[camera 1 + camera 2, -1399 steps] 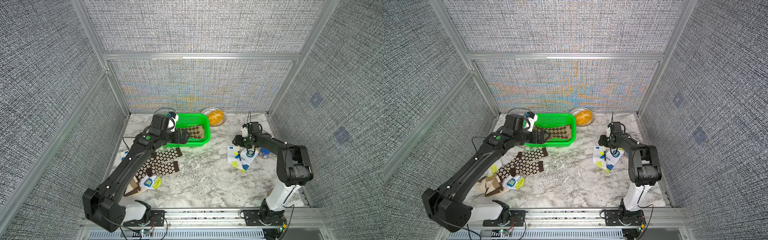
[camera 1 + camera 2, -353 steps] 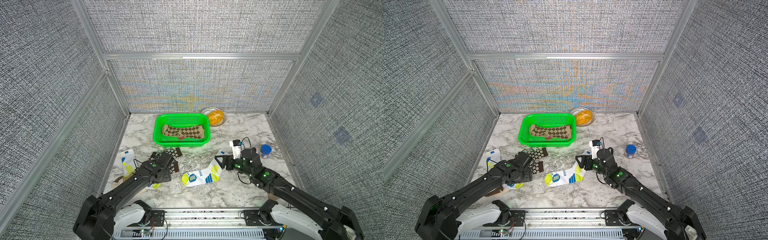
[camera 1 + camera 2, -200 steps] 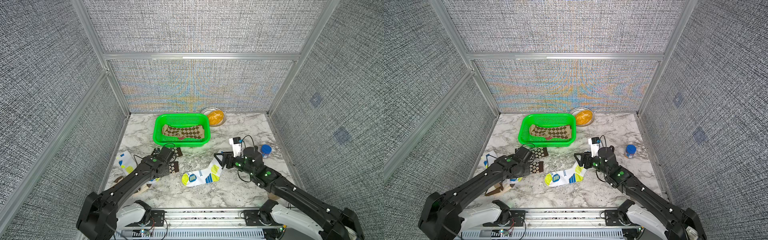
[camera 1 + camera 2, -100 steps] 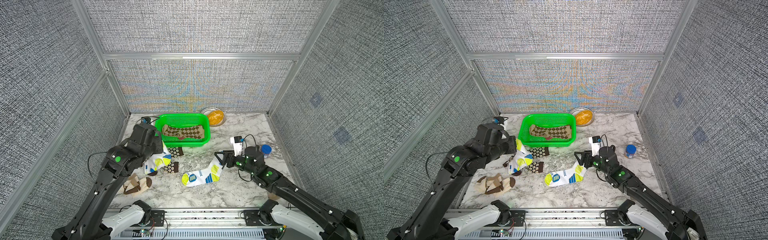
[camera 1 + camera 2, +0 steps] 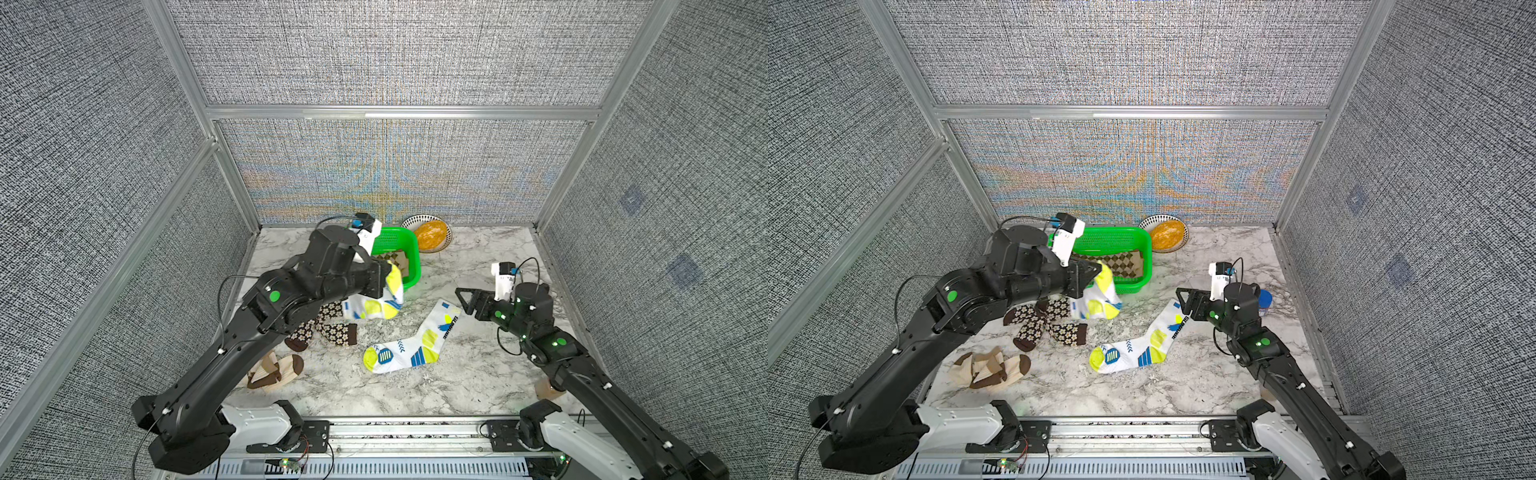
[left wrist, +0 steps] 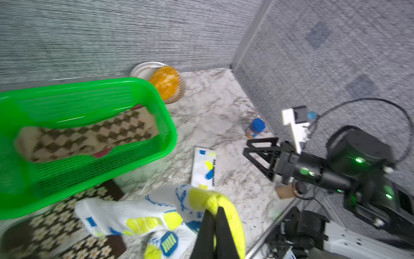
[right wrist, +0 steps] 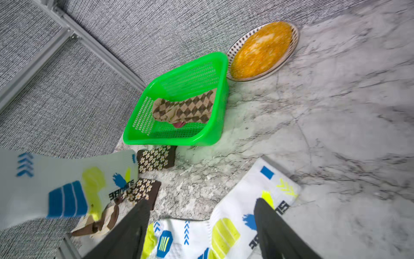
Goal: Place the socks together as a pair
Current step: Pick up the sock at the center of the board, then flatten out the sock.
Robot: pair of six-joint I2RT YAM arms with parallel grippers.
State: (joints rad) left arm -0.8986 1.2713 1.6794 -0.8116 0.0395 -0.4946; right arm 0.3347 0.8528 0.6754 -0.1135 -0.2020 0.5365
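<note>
carrying is the step in hand: over the table (image 5: 478, 374), near the green basket (image 5: 409, 241), the white patched sock (image 5: 374, 305) hangs in the air, pinched at a yellow patch by the closed left tool (image 6: 216, 212). its matching sock (image 5: 415, 345) lies flat mid-table. the right tool (image 5: 465, 301) hovers by that one's cuff, spread wide and empty. the next move, i judge, calls for lowering the held sock onto its match and letting go.

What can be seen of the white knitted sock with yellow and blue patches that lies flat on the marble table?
The white knitted sock with yellow and blue patches looks soft and lies flat, bent at the heel, on the marble table. Its toe is yellow with a blue striped badge; blue chevrons, blue bars and dark lettering mark the foot and leg. The cuff points toward the open right gripper, which appears not to touch it.
</note>
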